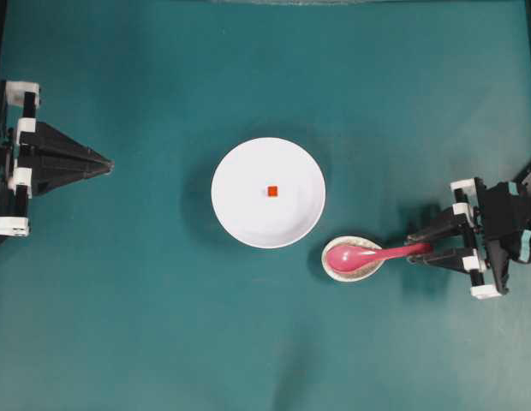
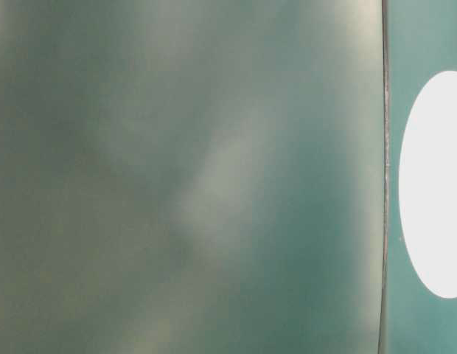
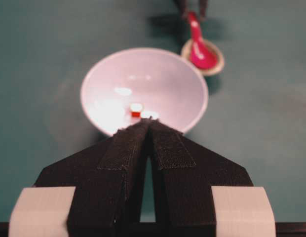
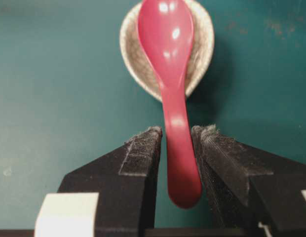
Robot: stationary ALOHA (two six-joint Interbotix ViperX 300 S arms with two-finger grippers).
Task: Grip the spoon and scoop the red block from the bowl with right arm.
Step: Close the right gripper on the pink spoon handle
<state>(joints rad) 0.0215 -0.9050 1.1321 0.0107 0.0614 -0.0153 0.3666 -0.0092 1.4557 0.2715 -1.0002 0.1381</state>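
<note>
Teal table (image 1: 120, 325) first, since everything sits on it and the spoon's handle end hangs above it with little room underneath. On it, near the middle, stands the white bowl (image 1: 268, 193), the widest thing I have to work with, and the red block (image 1: 271, 190) lies loose near its centre, well apart from the rim. Just beside the bowl, toward my right arm, is a small cream dish (image 1: 354, 259); the pink spoon (image 1: 368, 253) rests with its scoop in that dish and its handle pointing out at my right gripper (image 1: 420, 251).

That gripper is spread wide, one finger on each side of the handle, and in the right wrist view I see a gap on both sides, so nothing is held yet. My left gripper (image 1: 107, 163) is pinched together with nothing in it, parked far off at the left edge, aimed at the bowl.

I judge the step in hand to be the grasp. To do it well I should close squarely on the handle's straight part, back from the neck where it widens into the scoop, with the handle centred between the pads so it does not twist as they meet. The handle looks glossy and likely slippery, so a firm, even squeeze seems wise. The dish is light-looking; lifting straight up before swinging to the bowl should keep it from being dragged. Keeping the scoop level will matter for getting under so small a block.
</note>
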